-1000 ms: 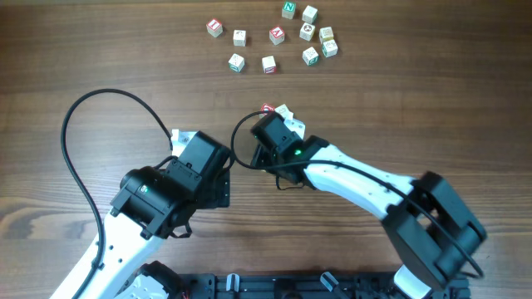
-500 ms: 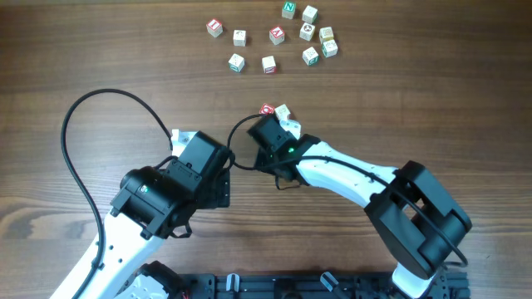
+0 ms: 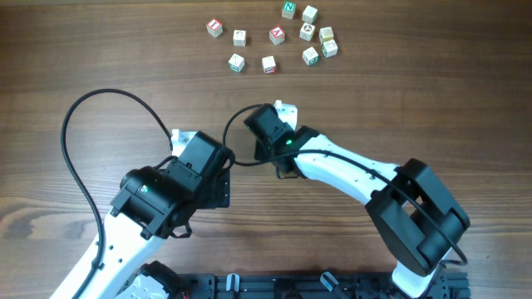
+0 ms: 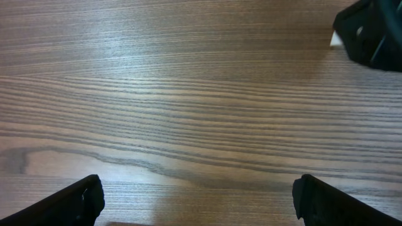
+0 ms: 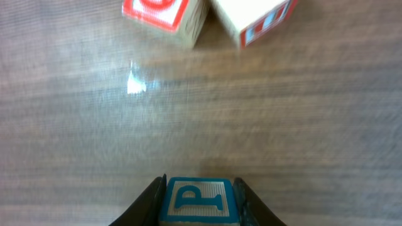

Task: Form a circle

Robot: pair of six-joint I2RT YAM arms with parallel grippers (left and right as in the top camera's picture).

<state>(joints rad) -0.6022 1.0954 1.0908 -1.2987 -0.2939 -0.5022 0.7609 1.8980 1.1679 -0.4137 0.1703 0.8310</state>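
My right gripper (image 5: pixel 198 204) is shut on a pale cube with a blue letter P (image 5: pixel 198 199), held just above the wood. Ahead of it lie a red-marked cube (image 5: pixel 164 12) and a cube with red and blue marks (image 5: pixel 254 16), side by side. From overhead the right gripper (image 3: pixel 270 123) hides its cube, and no cube shows beside it. Several letter cubes lie in a loose cluster (image 3: pixel 277 35) at the far edge, with no ring formed. My left gripper (image 4: pixel 201 204) is open over bare wood.
The wooden table (image 3: pixel 100 50) is bare at the left and right. A black cable (image 3: pixel 83 116) loops from the left arm (image 3: pixel 158 195). The right arm's black wrist (image 4: pixel 370 28) shows in the top right corner of the left wrist view.
The right gripper has shut on the blue P cube and moved slightly toward the far cubes, covering the red-marked cube from overhead. The left arm has not moved.
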